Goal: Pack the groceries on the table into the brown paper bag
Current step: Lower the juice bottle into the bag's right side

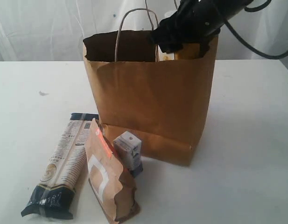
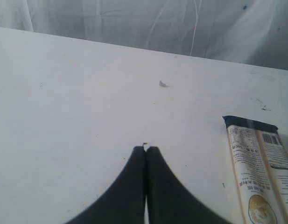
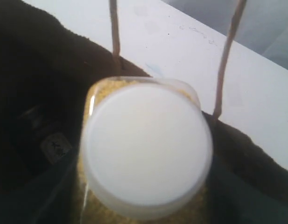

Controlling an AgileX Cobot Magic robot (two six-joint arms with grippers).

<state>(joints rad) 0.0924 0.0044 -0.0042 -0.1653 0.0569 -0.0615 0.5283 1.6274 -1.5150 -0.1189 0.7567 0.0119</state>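
R gripper [image 1: 180,45] is clamped on the clear jar of yellow grain and holds it in the mouth of the brown paper bag [image 1: 148,102], right side, w/ the cap well above the rim. You're mid-drop on the jar. Next move: lower it deeper btwn the bag walls, clear of the handles [image 3: 115,32], before you let go, or it may tip. L gripper [image 2: 145,153] is closed on nothing, over bare table [image 2: 64,93]. To pack yet, in front of the bag: long pasta packet [image 1: 59,168], brown-orange paper pouch [image 1: 106,179], and small white-blue carton [image 1: 128,151] just beside the pouch.
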